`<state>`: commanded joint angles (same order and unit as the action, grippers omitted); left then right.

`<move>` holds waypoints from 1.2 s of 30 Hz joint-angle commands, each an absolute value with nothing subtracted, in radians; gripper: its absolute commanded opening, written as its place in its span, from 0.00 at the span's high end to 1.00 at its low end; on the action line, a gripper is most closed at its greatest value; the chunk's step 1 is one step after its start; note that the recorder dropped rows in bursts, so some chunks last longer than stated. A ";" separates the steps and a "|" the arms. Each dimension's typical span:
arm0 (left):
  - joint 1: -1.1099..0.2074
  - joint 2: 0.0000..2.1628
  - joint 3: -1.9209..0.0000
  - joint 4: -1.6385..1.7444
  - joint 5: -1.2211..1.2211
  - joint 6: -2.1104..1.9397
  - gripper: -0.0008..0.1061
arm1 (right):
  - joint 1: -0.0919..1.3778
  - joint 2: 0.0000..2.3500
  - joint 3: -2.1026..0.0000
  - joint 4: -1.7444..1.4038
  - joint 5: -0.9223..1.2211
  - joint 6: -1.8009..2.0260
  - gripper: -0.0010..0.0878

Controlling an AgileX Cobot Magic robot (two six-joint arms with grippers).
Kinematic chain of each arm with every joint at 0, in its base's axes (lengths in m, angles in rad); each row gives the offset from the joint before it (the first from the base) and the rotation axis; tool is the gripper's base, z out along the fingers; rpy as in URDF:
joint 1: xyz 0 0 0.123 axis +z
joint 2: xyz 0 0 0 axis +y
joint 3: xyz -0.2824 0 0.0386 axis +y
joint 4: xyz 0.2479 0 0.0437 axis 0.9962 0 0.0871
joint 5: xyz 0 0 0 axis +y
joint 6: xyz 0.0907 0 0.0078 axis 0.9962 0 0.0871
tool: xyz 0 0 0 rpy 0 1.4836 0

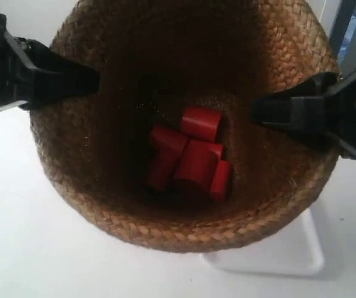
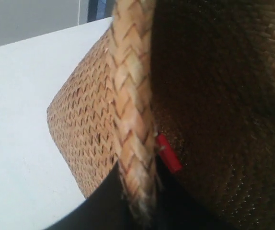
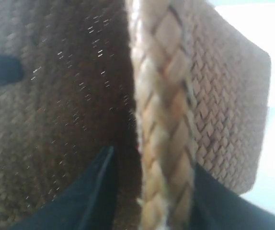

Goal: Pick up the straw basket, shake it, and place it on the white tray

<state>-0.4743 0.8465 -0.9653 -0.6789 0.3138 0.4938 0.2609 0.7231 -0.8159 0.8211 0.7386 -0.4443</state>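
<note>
A plain white table (image 1: 35, 248) fills the scene. One tray (image 1: 283, 257), also white and glossy, lies flat on it at the near right. Only two rounded corners show, and the rest is hidden.

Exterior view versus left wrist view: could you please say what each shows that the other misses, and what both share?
Only the exterior view shows the white tray beyond the straw basket, the whole pile of red cylinders, and two grippers on opposite sides: the gripper at the exterior view's left and the gripper at the exterior view's right. Only the left wrist view shows the outer woven wall close up, with the left gripper straddling the braided rim. Both show the basket's dark inside and a red cylinder.
</note>
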 joint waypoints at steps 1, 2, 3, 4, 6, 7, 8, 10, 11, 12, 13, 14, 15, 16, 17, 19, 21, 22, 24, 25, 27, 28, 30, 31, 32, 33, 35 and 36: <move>-0.482 0.822 -0.965 -0.679 0.309 0.494 0.99 | 0.261 0.694 -0.812 0.826 0.716 -0.439 0.99; -0.484 0.801 -0.965 -0.679 0.309 0.502 0.99 | 0.261 0.675 -0.801 0.845 0.669 -0.439 0.99; -0.484 0.792 -0.958 -0.679 0.306 0.520 0.99 | 0.261 0.668 -0.781 0.870 0.595 -0.448 0.99; -0.484 0.790 -0.946 -0.679 0.289 0.537 0.99 | 0.261 0.668 -0.753 0.894 0.508 -0.474 0.99; -0.484 0.814 -0.899 -0.679 0.219 0.559 0.99 | 0.261 0.712 -0.703 0.908 0.351 -0.554 0.99; -0.484 0.835 -0.878 -0.672 0.183 0.559 0.99 | 0.261 0.740 -0.692 0.908 0.306 -0.575 0.99; -0.484 0.852 -0.860 -0.667 0.150 0.559 0.99 | 0.261 0.771 -0.688 0.906 0.279 -0.585 0.99; -0.484 0.856 -0.869 -0.670 0.175 0.559 0.99 | 0.261 0.801 -0.721 0.919 0.364 -0.558 0.99; -0.484 0.836 -0.887 -0.674 0.228 0.559 0.99 | 0.261 0.791 -0.764 0.945 0.496 -0.555 0.99; -0.484 0.808 -0.907 -0.674 0.292 0.559 0.99 | 0.261 0.772 -0.808 0.962 0.630 -0.585 0.99; -0.484 0.786 -0.920 -0.674 0.338 0.559 0.99 | 0.261 0.756 -0.836 1.001 0.714 -0.634 0.99; -0.484 0.757 -0.925 -0.675 0.353 0.559 0.99 | 0.261 0.736 -0.851 1.050 0.765 -0.679 0.99; -0.484 0.734 -0.919 -0.681 0.340 0.559 0.99 | 0.261 0.718 -0.848 1.092 0.752 -0.717 0.99; -0.484 0.728 -0.904 -0.686 0.307 0.559 0.99 | 0.261 0.710 -0.829 1.093 0.686 -0.741 0.99; -0.484 0.728 -0.875 -0.688 0.251 0.561 0.99 | 0.261 0.710 -0.792 1.075 0.581 -0.760 0.99; -0.484 0.772 -0.803 -0.681 0.127 0.568 0.99 | 0.261 0.751 -0.704 1.062 0.332 -0.762 0.99; -0.484 0.818 -0.759 -0.641 0.072 0.604 0.99 | 0.256 0.810 -0.679 1.071 0.238 -0.712 0.99; -0.484 0.818 -0.774 -0.643 0.111 0.602 0.99 | 0.256 0.802 -0.701 1.071 0.285 -0.675 0.99; -0.488 0.758 -0.848 -0.645 0.280 0.605 0.99 | 0.258 0.747 -0.781 1.066 0.470 -0.691 0.99; -0.491 0.734 -0.883 -0.654 0.336 0.602 0.99 | 0.260 0.725 -0.811 1.070 0.541 -0.691 0.99; -0.491 0.696 -0.903 -0.658 0.336 0.605 0.99 | 0.260 0.699 -0.814 1.064 0.570 -0.696 0.99; -0.491 0.699 -0.885 -0.656 0.293 0.616 0.99 | 0.260 0.699 -0.782 1.044 0.513 -0.702 0.99; -0.491 0.744 -0.815 -0.662 0.187 0.626 0.99 | 0.260 0.751 -0.690 1.020 0.327 -0.702 0.99; -0.491 0.787 -0.772 -0.654 0.131 0.630 0.99 | 0.260 0.799 -0.650 1.018 0.222 -0.702 0.99; -0.491 0.817 -0.750 -0.629 0.116 0.630 0.99 | 0.258 0.838 -0.643 1.020 0.189 -0.693 0.99; -0.491 0.826 -0.753 -0.617 0.145 0.625 0.99 | 0.258 0.850 -0.660 1.020 0.220 -0.659 0.99; -0.491 0.795 -0.807 -0.647 0.271 0.623 0.99 | 0.260 0.814 -0.735 1.018 0.406 -0.632 0.99; -0.491 0.772 -0.840 -0.692 0.317 0.623 0.99 | 0.260 0.778 -0.769 1.018 0.494 -0.631 0.99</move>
<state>-0.4906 0.7721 -0.8397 -0.6925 0.3171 0.6232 0.2597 0.7778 -0.7687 1.0181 0.4938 -0.6307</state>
